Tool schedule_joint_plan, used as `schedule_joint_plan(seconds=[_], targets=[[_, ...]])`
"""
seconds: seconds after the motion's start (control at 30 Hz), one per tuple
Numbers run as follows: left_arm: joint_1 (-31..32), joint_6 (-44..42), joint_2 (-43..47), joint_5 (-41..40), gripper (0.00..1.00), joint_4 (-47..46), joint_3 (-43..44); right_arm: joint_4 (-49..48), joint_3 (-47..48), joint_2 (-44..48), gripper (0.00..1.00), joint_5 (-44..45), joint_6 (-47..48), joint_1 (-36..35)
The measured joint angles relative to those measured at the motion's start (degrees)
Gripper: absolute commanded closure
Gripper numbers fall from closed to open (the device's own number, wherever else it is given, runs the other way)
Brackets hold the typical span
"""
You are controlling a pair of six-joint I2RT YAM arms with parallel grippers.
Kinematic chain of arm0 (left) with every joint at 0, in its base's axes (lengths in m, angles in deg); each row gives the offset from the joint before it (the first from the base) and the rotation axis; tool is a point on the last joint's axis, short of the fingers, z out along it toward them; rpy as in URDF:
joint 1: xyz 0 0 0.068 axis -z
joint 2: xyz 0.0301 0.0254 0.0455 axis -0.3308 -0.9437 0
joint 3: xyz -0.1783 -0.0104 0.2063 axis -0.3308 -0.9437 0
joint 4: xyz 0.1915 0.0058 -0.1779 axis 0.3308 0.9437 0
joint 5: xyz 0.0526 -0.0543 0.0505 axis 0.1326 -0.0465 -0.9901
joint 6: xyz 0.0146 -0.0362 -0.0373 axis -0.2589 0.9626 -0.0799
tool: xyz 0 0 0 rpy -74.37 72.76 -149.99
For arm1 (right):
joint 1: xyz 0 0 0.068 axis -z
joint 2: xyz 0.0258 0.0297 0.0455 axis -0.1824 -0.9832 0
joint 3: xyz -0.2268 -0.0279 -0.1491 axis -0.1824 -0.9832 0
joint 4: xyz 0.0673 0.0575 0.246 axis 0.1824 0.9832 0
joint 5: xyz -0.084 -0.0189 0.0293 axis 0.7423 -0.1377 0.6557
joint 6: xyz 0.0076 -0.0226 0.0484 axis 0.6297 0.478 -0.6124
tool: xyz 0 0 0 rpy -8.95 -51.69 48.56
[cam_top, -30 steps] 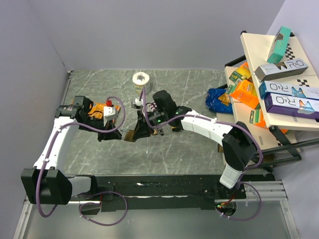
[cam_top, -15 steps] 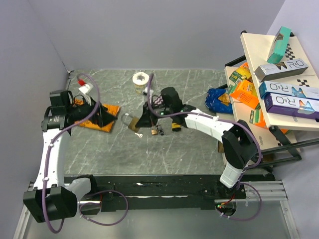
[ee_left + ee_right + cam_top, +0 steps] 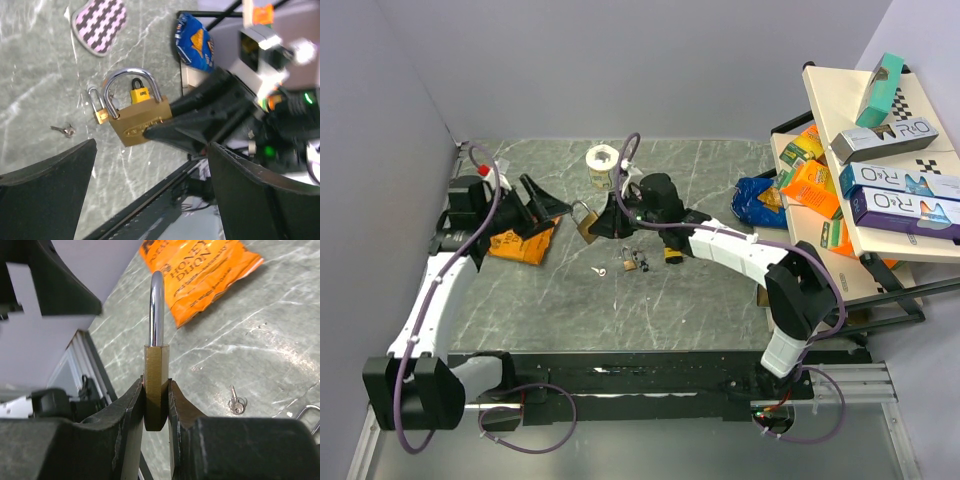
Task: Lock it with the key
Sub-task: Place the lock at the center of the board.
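Between the two arms and clear of the grey marbled table (image 3: 670,312), a large brass padlock (image 3: 586,222) is held up by the right gripper (image 3: 156,407). The fingers of that gripper are pressed onto the two flat faces of the body, and the chromed shackle is pointed away from the wrist. In the left wrist view both shackle legs are seen meeting the body, but whether it is latched cannot be told.

Just left of the padlock in the top view, the left gripper (image 3: 548,207) is spread wide and nothing is held in it. Its fingers are turned toward the padlock and kept apart from it.

On the near side of the padlock, a small silver key (image 3: 601,270) is laid on the table, touched by neither gripper. Beside the key, toward the right arm, a small brass padlock (image 3: 632,263) and a small yellow padlock (image 3: 672,256) are laid.

Left of the large padlock, under the left gripper, an orange Honey Dijon packet (image 3: 200,275) is laid flat. Behind the padlock a small clear jar with a white top (image 3: 603,160) is stood; its contents cannot be made out.

Well to the right of the padlock, a blue snack bag (image 3: 758,200) is leaned at the foot of a rack (image 3: 830,95). Four boxes are carried on the rack's top board, and orange and green packets are stacked in its lower tier.
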Motion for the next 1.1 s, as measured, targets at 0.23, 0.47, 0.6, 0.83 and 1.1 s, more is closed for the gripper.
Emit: schedule_joint_plan(seconds=[0.23,0.47,0.6,0.83,1.1], targets=[[3.98,5.09,-6.54,-9.40,0.04,2.99,2.84,0.83,1.31,-0.35,1.00,5.29,-2.38,-2.08],[7.37,5.84,-9.51,-13.27,0.04,4.02,7.04,0.94,1.49,-1.27,1.00,7.08,-3.19,-3.10],[8.90,6.12,-10.27,-13.70,0.04,4.70,7.04,1.38,2.25,-2.34,1.00,7.76,-3.21,-3.45],[11.45,7.10,-11.78,-15.15,0.04,5.46,7.02,1.81,3.72,-3.15,1.00,8.20,-3.39,-3.54],[11.80,8.22,-13.14,-16.37,0.02,5.86,6.38,2.43,3.96,-3.56,1.00,8.50,-3.89,-3.52]])
